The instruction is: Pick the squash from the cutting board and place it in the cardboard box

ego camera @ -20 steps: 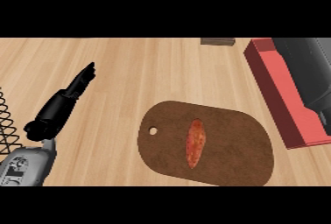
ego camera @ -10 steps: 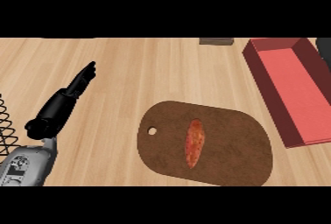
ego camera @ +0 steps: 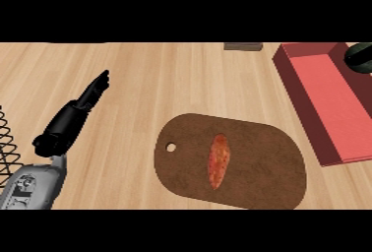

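Observation:
The squash (ego camera: pixel 217 160), long and orange-red, lies along the middle of the brown cutting board (ego camera: pixel 269 147) with nothing touching it. To the right stands the box (ego camera: pixel 317 93), red, open-topped and long, running toward the near right. My left hand (ego camera: pixel 80 106) is out on the counter left of the board, fingers straight and pointing away, well apart from the squash. Only a small black part of my right hand (ego camera: pixel 359 56) shows at the upper right edge, above the box's far end.
A black wire rack (ego camera: pixel 7 142) pokes in at the left edge beside my left forearm. A small dark block (ego camera: pixel 242 47) lies at the counter's far edge. Bare wooden counter lies between the board and my left hand.
My right arm, which lay across the box a second ago, has drawn back up and to the right, uncovering most of the box. The left hand and the squash have not moved.

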Motion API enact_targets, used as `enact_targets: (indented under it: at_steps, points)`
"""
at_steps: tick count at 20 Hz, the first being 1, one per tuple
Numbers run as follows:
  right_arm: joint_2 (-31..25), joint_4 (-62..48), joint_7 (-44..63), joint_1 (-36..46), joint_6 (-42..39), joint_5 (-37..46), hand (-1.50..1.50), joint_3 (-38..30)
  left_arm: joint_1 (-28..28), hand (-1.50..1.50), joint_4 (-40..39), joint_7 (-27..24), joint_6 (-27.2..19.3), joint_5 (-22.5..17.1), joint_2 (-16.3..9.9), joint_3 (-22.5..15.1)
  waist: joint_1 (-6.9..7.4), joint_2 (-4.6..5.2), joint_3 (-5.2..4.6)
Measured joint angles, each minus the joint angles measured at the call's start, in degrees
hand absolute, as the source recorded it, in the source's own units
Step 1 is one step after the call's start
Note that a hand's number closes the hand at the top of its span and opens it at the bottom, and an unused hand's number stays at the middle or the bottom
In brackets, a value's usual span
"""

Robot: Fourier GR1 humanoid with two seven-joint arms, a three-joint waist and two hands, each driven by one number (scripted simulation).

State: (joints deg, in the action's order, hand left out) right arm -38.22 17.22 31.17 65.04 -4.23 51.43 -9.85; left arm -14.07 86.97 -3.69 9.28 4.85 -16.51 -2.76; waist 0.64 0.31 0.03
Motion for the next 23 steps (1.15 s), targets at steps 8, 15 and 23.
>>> enact_targets:
  at_steps: [8, 15, 23]
  points:
    - [0.13, 2.35, -11.26, -4.91, -3.98, -5.06, -1.5, -3.18, 0.42, 0.0, -0.13, -0.58, 1.72, -0.64, -1.2, 1.84, -0.29, -0.18, 0.01]
    - [0.66, 9.23, -20.03, -4.14, 9.77, -16.83, -1.5, -15.83, 0.98, 0.0, -0.32, -0.9, 1.24, -0.32, -0.75, 2.0, -0.99, -0.41, 0.18]
    - [0.43, 13.5, -27.12, -10.12, 18.72, -30.83, -1.5, -30.68, 0.82, 0.0, 0.46, 0.16, 1.04, -0.01, -0.24, 1.99, -1.11, -0.37, 0.1]
